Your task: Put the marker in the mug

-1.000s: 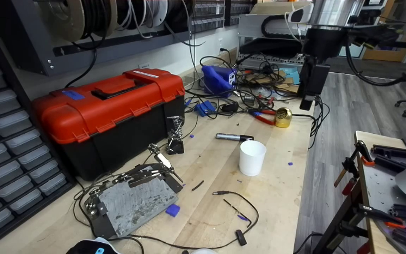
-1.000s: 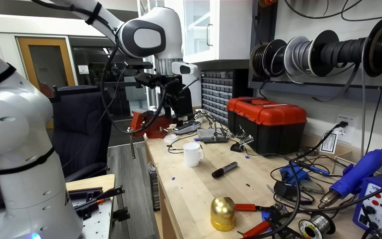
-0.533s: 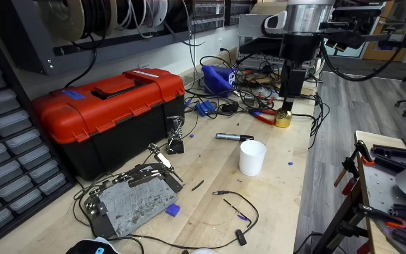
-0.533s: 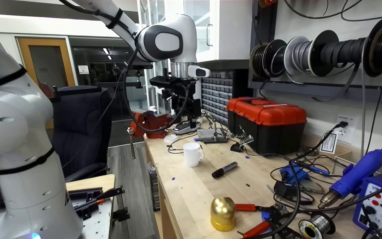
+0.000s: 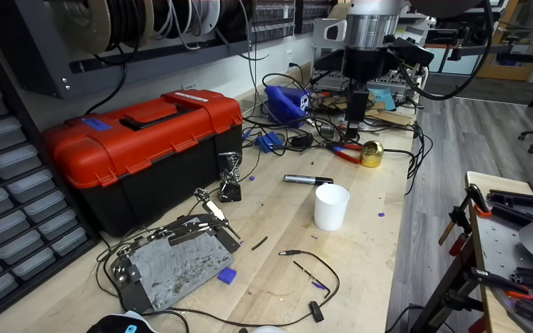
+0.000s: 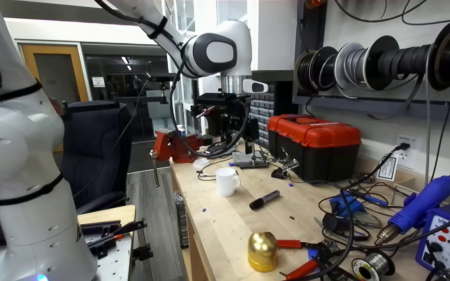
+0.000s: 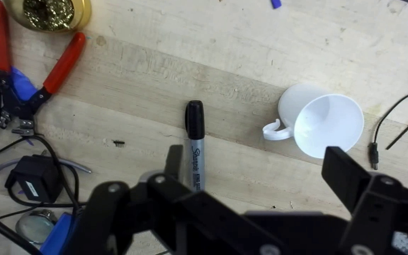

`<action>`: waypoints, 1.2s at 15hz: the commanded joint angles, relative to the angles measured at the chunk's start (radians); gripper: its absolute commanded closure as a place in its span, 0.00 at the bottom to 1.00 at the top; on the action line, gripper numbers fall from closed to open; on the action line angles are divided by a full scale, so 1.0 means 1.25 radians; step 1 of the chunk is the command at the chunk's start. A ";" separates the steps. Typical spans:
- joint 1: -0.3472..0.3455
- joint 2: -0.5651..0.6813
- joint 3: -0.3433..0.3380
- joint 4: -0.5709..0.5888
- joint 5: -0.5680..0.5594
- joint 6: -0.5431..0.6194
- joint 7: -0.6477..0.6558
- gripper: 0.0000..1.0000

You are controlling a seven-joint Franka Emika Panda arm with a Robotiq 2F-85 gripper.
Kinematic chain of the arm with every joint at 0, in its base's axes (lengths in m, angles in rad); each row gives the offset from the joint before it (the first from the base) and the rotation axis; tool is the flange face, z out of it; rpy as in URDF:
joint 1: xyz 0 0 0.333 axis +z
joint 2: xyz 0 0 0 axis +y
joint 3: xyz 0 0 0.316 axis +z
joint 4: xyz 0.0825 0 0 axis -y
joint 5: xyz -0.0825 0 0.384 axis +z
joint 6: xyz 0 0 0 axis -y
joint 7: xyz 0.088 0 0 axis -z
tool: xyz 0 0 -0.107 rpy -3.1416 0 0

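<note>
In the wrist view, the marker (image 7: pixel 196 145) lies beneath the wide-spread, empty gripper (image 7: pixel 255 163), left of mid-gap, long axis across its closing line.

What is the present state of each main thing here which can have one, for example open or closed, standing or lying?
Gripper, open, holding nothing.
Marker, capped, lying on its side.
Mug, upright, empty inside.
Red toolbox, closed.
Red-handled pliers, handles spread apart.
Gold pot, standing, with metal wool inside.
Black plug, plugged into the wall outlet.
</note>
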 commanded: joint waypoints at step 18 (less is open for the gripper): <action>-0.019 0.082 -0.015 -0.002 -0.080 0.142 -0.097 0.00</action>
